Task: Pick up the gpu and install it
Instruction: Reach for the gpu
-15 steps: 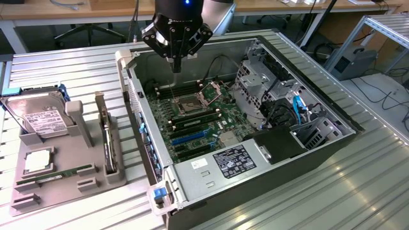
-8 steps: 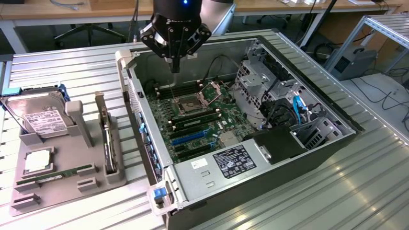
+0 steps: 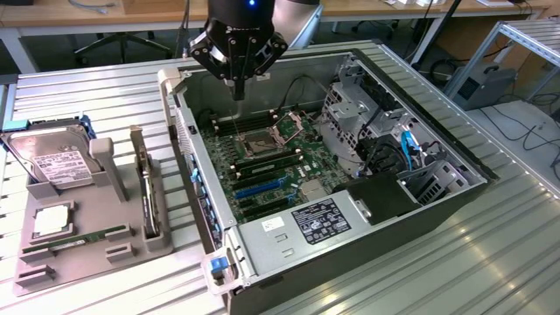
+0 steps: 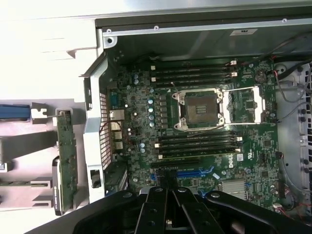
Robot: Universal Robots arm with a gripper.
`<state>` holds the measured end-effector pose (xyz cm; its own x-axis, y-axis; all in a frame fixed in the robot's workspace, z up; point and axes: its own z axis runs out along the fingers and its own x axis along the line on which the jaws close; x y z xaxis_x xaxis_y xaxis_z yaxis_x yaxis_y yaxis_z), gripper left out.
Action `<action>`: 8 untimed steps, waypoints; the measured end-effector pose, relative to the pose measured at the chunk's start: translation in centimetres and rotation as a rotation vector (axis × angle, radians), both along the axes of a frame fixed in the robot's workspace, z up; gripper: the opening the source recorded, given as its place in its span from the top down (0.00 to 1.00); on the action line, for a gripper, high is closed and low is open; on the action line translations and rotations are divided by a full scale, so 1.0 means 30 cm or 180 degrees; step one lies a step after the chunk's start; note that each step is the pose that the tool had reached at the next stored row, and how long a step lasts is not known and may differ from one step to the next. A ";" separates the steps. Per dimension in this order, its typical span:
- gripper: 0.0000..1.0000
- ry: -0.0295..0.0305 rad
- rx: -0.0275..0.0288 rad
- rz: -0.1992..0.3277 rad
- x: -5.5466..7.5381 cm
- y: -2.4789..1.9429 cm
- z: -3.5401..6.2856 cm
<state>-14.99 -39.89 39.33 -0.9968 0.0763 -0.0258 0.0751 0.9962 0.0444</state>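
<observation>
Exterior view: black gripper (image 3: 237, 90), fingers pressed together and empty, hangs over the green motherboard (image 3: 262, 167) in the open grey computer case (image 3: 262, 248). The gpu (image 3: 149, 197), a flat green-and-black card, stands unpicked along the grey holder's (image 3: 88, 261) case-side edge.
Wrist view: the blue expansion slot (image 4: 192, 173) is unfilled.

Exterior view: bright, even light from overhead. Ribbed metal table (image 3: 490, 262) shines, with pale glare streaks along slats on exterior view's right. Inside of open computer case (image 3: 289, 252) dimmer; walls shade far end of motherboard (image 3: 271, 164). Small blue lamp (image 3: 251, 4) glows at top edge. Wrist view: table (image 4: 44, 58) burnt out to white, detail lost. Motherboard (image 4: 204, 122) evenly lit, cool tint. Gripper (image 4: 169, 191) dark, nearly silhouette.
</observation>
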 end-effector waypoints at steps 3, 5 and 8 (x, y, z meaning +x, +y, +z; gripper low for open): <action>0.89 0.0000 0.0000 0.0000 -0.003 0.000 0.000; 0.89 0.0000 0.0000 0.0000 -0.005 0.000 0.000; 0.89 0.0000 0.0000 0.0000 -0.008 0.000 0.000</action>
<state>-15.22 -39.89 39.33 -0.9968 0.0762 -0.0259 0.0750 0.9962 0.0444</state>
